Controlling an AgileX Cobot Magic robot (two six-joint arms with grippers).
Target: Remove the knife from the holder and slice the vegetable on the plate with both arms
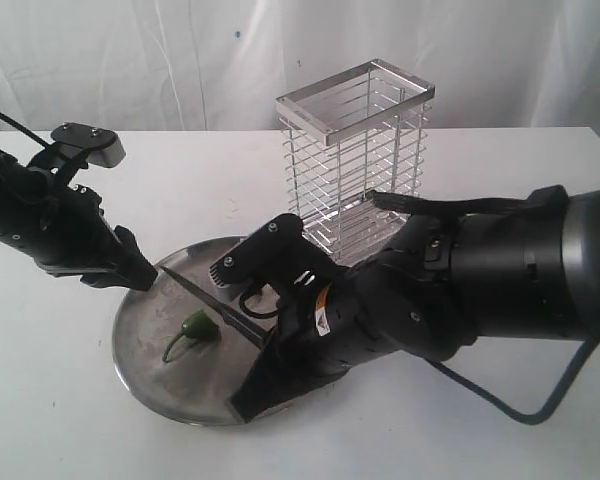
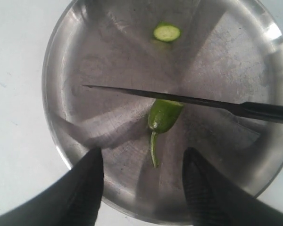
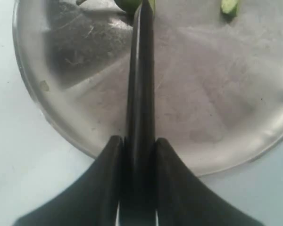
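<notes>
The steel plate [image 1: 180,392] holds a green vegetable, a chilli [image 1: 195,327] with its stem, and a small cut piece [image 2: 166,32] lies apart from it. My right gripper [image 1: 266,350] is shut on the black knife's handle. The knife [image 2: 146,92] is held in the air with its blade above the chilli's [image 2: 162,116] cut end. In the right wrist view the knife [image 3: 140,70] runs straight out from between the fingers [image 3: 114,155] to the chilli [image 3: 129,4]. My left gripper [image 1: 145,272] is open over the plate's left rim, short of the stem, holding nothing. The chrome wire holder [image 1: 355,150] stands behind.
The white table extends around the plate. The holder stands just behind my right arm, and a black cable [image 1: 520,405] hangs in a loop from that arm. A white curtain backs the scene.
</notes>
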